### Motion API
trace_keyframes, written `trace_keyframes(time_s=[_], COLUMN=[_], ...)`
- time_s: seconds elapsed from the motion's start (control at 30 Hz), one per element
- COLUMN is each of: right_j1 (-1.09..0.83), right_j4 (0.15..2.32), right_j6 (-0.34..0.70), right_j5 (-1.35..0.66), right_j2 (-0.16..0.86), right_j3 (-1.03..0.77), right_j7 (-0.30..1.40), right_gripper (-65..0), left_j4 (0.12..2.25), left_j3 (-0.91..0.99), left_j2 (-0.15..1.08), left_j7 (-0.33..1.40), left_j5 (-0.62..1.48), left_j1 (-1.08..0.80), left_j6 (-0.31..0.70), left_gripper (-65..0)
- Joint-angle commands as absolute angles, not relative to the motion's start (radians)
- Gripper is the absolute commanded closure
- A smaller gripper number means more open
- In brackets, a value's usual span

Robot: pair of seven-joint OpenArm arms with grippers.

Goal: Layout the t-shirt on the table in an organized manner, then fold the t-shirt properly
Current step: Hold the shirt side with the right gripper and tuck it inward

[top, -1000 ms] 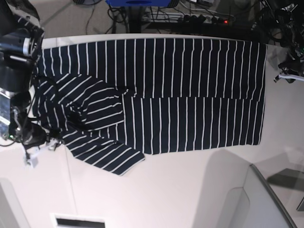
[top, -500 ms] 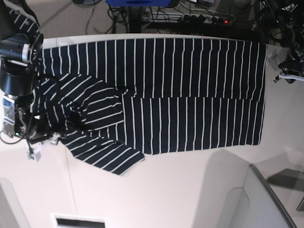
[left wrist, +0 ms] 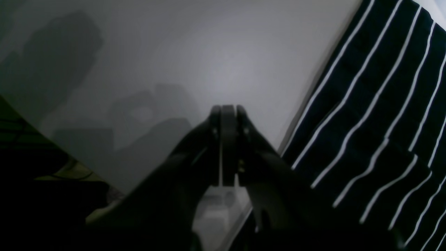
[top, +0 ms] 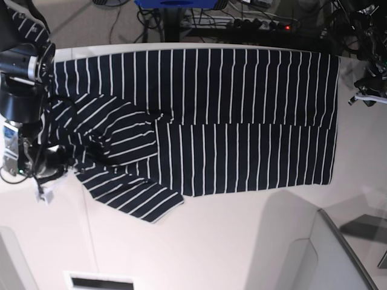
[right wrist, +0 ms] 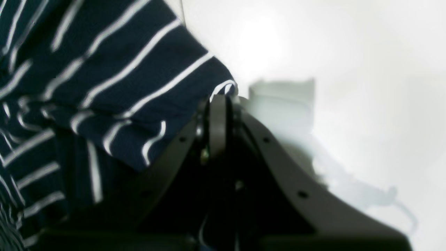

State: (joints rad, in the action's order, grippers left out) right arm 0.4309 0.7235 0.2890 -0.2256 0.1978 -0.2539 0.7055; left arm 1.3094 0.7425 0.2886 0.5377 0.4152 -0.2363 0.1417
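The dark navy t-shirt [top: 230,121] with thin white stripes lies spread across the white table [top: 230,241], its sleeve end bunched and folded at the left. My right gripper [top: 59,164] is at that left end. In the right wrist view the right gripper [right wrist: 218,99] is shut on the hem of the t-shirt [right wrist: 104,87], just above the table [right wrist: 348,52]. In the left wrist view my left gripper [left wrist: 224,113] is shut and empty over the bare table [left wrist: 209,52], with the t-shirt's edge [left wrist: 376,115] just to its right.
Cables and a power strip [top: 242,24] lie beyond the table's far edge. A grey angled panel [top: 314,254] stands at the bottom right. A white slotted part [top: 100,282] sits at the bottom left. The left arm's dark body [top: 370,84] is at the right edge.
My right gripper has moved down and closed on the shirt's left edge. The rest of the shirt has not moved.
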Motion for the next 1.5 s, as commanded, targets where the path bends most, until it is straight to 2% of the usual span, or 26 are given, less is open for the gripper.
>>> trace_keyframes(time_s=[0.0,0.3,0.53,0.67,0.93,1.0,1.17,1.23,1.33,1.47], right_j1=[0.461,0.300,0.114,0.022,-0.048,-0.054,-0.059,-0.051,0.007,0.124], right_j4=[0.783,1.254,1.549,1.633,1.604,1.604,1.633,1.655,1.650,1.524], right_j6=[0.294,0.294,0.294,0.294,0.292,0.291,0.291,0.291,0.291,0.291], right_j5=[-0.234,-0.237,-0.237,-0.237,-0.236,-0.232,-0.232,-0.232,-0.232,-0.231], right_j2=[0.209,0.160,0.053,0.015,-0.016,-0.018,-0.016,-0.013,-0.013,0.015], right_j3=[-0.259,-0.262,-0.262,-0.262,-0.262,-0.262,-0.262,-0.263,-0.340,-0.395], right_j7=[0.707,0.963,1.070,1.067,1.063,1.067,1.064,1.064,1.067,1.072], right_gripper=[0.0,0.0,0.0,0.0,-0.6,-6.3,-27.6,-30.0,-29.9,-29.9], left_j4=[1.319,1.303,1.305,1.305,1.305,1.305,1.305,1.305,1.305,1.305], left_j3=[0.746,0.745,0.745,0.745,0.745,0.745,0.745,0.745,0.746,0.748], left_j2=[0.312,0.312,0.311,0.311,0.311,0.311,0.312,0.312,0.312,0.312], left_j7=[0.516,0.516,0.516,0.516,0.516,0.516,0.516,0.516,0.516,0.516], left_j5=[0.418,0.418,0.418,0.418,0.418,0.418,0.418,0.418,0.418,0.418], left_j1=[-0.234,-0.229,-0.229,-0.229,-0.228,-0.228,-0.232,-0.234,-0.234,-0.234], left_j6=[0.143,0.143,0.143,0.143,0.143,0.143,0.143,0.143,0.143,0.143], left_gripper=[0.0,0.0,0.0,0.0,0.0,0.0,0.0,0.0,0.0,0.0])
